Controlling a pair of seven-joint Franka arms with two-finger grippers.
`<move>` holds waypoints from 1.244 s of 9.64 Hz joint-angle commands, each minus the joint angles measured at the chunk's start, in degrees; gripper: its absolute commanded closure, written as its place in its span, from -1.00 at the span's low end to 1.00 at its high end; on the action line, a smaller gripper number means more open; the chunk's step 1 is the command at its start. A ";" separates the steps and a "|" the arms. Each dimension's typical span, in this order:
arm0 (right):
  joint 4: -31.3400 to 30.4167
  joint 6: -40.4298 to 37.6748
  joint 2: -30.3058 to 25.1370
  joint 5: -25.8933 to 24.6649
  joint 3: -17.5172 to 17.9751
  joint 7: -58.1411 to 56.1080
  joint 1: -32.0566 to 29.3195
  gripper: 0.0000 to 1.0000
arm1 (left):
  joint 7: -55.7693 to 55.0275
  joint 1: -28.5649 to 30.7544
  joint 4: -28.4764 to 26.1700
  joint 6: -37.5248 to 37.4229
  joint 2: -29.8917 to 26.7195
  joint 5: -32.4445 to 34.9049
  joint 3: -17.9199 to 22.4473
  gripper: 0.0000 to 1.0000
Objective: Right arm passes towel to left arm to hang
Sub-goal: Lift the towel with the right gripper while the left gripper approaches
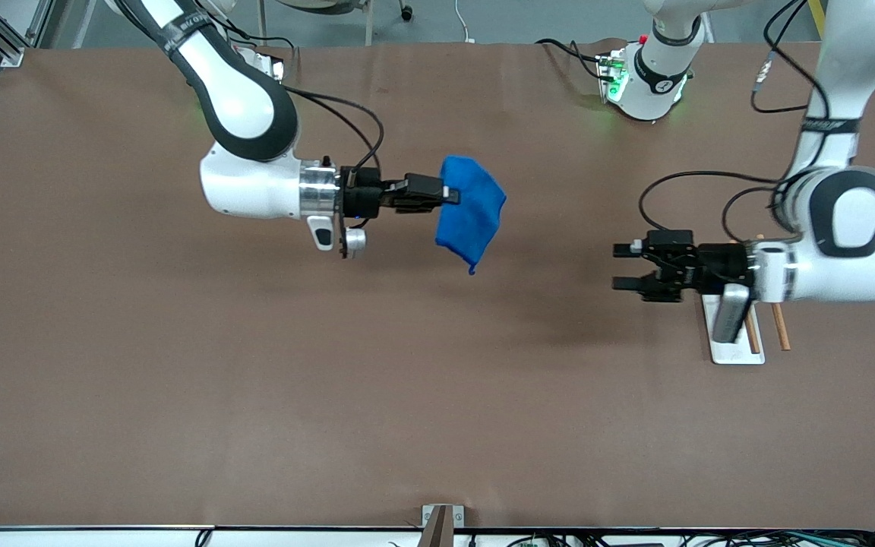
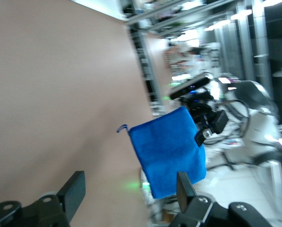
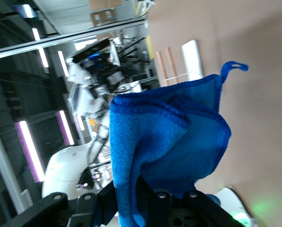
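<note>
Our right gripper (image 1: 449, 194) clamps the towel (image 1: 472, 209), hanging corner-down; our open left gripper (image 1: 621, 267) faces it, apparently level, well apart.

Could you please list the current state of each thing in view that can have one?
towel: held up over the table, hanging loosely
right gripper: shut on the towel
left gripper: open, empty, apart from the towel
white tray: flat on table, two wooden rods beside it

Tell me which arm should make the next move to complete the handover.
Left. The right gripper already holds the towel up in the air, pinched shut on one edge. The left gripper faces it with fingers apart and empty, so it should close the gap and grasp.
</note>
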 commanded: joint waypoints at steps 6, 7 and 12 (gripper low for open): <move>14.52 0.77 14.71 22.85 2.23 -21.24 8.84 1.00 | -16.53 0.75 -2.99 -17.66 4.49 -5.79 -0.14 -0.43; 15.05 1.65 14.81 22.94 2.23 -21.24 9.02 1.00 | -16.90 0.49 -3.17 -17.66 4.57 -5.79 -0.14 -0.41; 16.55 1.83 14.81 24.52 2.32 -21.33 9.55 1.00 | -17.08 -0.12 -4.14 -17.66 4.49 -7.88 -0.32 -0.30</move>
